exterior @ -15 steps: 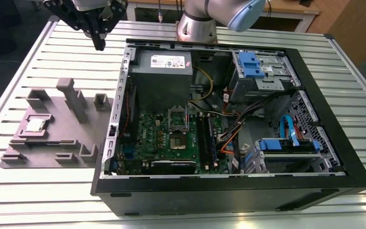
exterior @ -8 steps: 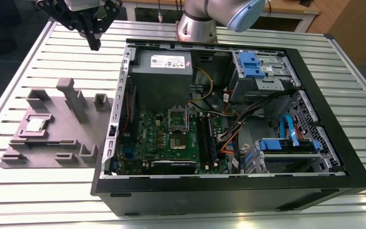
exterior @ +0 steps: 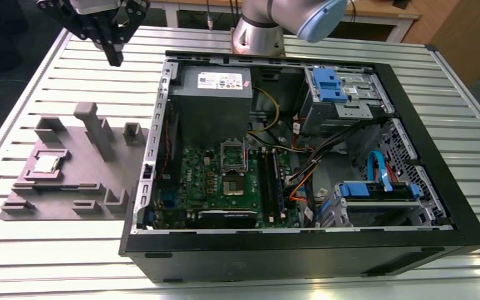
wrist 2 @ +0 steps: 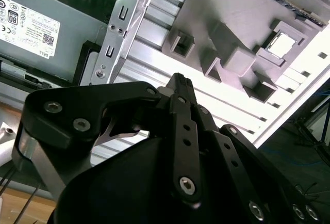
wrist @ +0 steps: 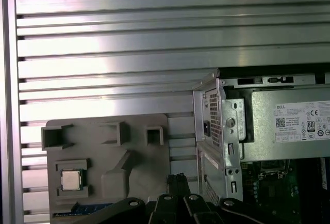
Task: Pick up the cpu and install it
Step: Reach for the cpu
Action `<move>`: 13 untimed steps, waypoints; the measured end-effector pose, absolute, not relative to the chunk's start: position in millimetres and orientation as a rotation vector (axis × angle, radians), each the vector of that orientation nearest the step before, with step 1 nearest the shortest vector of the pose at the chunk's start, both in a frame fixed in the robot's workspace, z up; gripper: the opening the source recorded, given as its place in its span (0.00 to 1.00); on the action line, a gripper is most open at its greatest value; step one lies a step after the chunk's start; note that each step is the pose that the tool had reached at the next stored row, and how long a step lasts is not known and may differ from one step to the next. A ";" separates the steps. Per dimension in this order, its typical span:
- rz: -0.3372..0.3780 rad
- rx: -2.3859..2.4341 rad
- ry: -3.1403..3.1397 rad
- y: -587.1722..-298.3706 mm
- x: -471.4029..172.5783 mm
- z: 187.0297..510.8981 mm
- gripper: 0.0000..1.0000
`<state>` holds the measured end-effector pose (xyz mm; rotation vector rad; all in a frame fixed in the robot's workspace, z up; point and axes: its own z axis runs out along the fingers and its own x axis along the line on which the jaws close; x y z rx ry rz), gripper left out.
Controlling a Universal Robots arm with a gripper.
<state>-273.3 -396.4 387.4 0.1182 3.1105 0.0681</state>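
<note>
underneath, slatted metal table (exterior: 57,262) (cpu (exterior: 48,164) sits on grey holder (exterior: 69,187))

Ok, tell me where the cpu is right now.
The cpu lies in a square recess of the grey fixture on the slatted table, on the exterior view's left of the black computer case.

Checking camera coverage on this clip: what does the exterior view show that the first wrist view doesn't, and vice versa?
Exterior view's extras: the arm's silver base, the blue drive cage and the case's coloured cables. First wrist view's extra: the outer face of the case's perforated rear panel. Shared: the cpu lying in the grey fixture, the power supply, the slatted table, and the empty end effector, apart from the cpu.
</note>
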 end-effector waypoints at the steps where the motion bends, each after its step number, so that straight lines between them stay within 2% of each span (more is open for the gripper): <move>1: 0.068 0.118 3.110 -396.4 -274.3 387.3 0.10; 13: 0.068 0.118 3.111 -396.4 -280.3 387.2 0.10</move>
